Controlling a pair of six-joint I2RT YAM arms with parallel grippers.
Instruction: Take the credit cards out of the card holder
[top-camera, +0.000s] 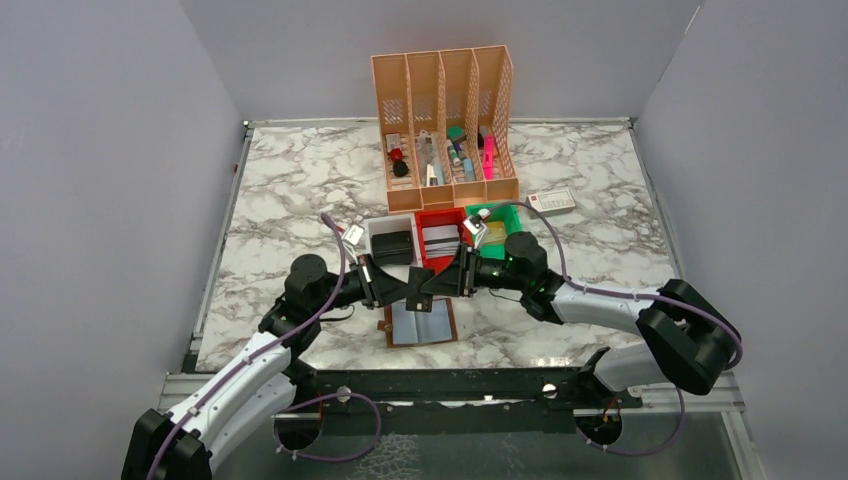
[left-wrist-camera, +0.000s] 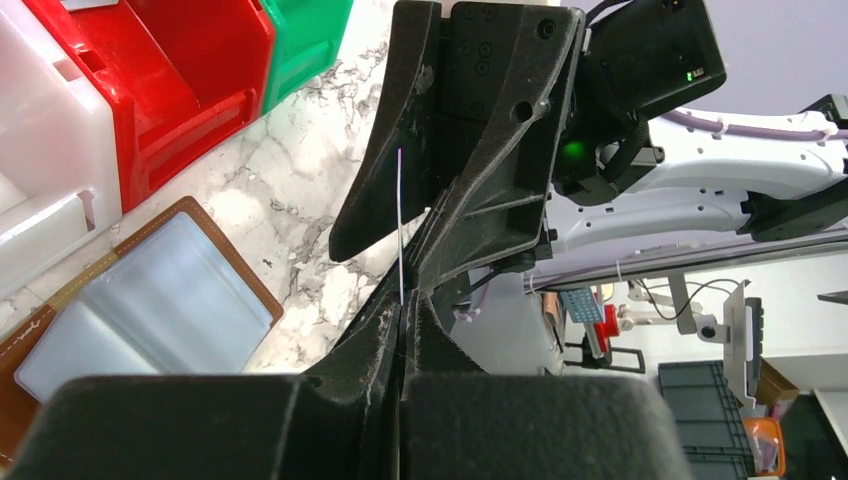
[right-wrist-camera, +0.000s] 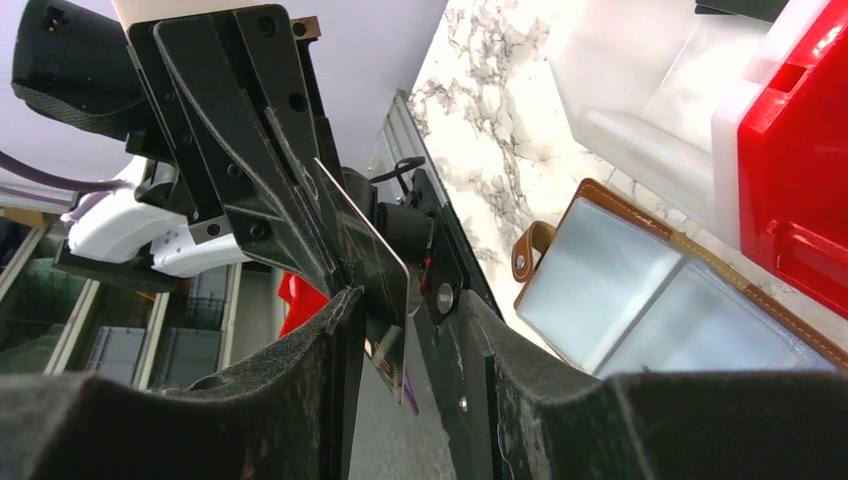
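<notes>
1. Surface, white-and-grey marble, carries everything we're watching.
2. Far centre, an orange slotted organiser stands upright, with small items in its compartments.
3. Just nearer, three bins sit in a row: white bin on the left, red bin in the middle, green bin on the right. Pale cards lie in the red one.
4. Near centre, the brown card holder lies open and flat on the marble, grey inside facing up, just near of the bins.
5. Both arms reach in from either side and meet tip to tip above the holder's far edge.
6. Left claw: fingers pressed together, clamped on one credit card, which is lifted off the surface.
7. Right claw: fingers apart, a plain gap between them, and the card's free end sits inside that gap, close to one finger.
8. From the left wrist that card is edge-on, only a thin pale line; from the right wrist its face looks dark.
</notes>
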